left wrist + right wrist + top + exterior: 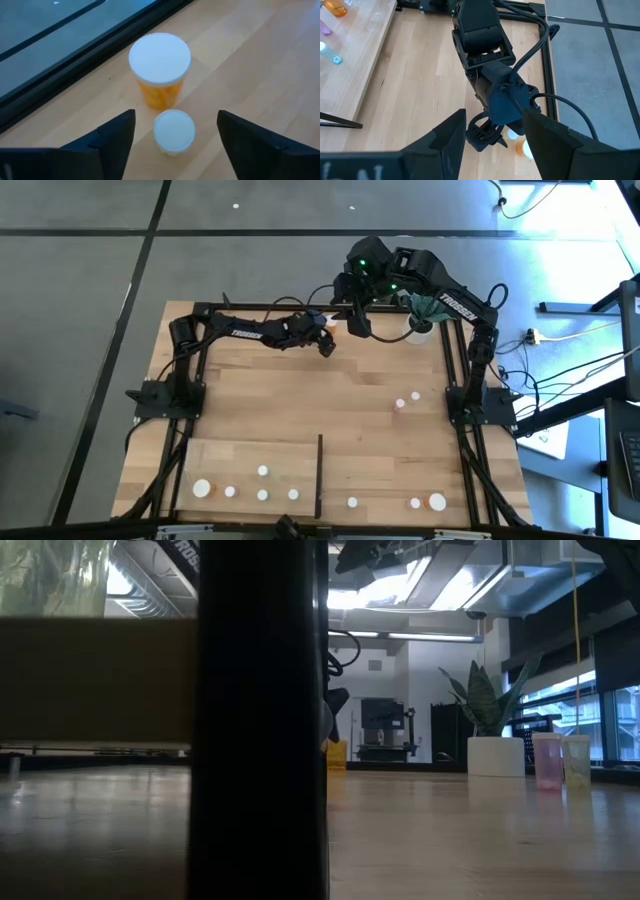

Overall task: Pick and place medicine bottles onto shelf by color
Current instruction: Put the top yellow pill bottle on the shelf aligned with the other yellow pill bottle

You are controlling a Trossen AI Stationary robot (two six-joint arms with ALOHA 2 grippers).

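In the left wrist view my left gripper [176, 115] stands open near the table's far edge. Its fingers flank a small white-capped medicine bottle [173, 132] without touching it. Just beyond stands a larger orange bottle [160, 67] with a white cap; both are upright on the table. My right gripper [494, 114] hangs open and empty, high above the left arm [485, 60]. The shelf [250, 455] lies at the near left with several bottles [263, 471] on it, and its black strip [320, 475] runs along its right edge.
Loose bottles stand at the right [400, 404] and along the near edge [437, 501]. A potted plant [420, 320] sits at the far right corner. Black rails [455, 360] frame the table. In the low view the strip [260, 720] blocks the middle.
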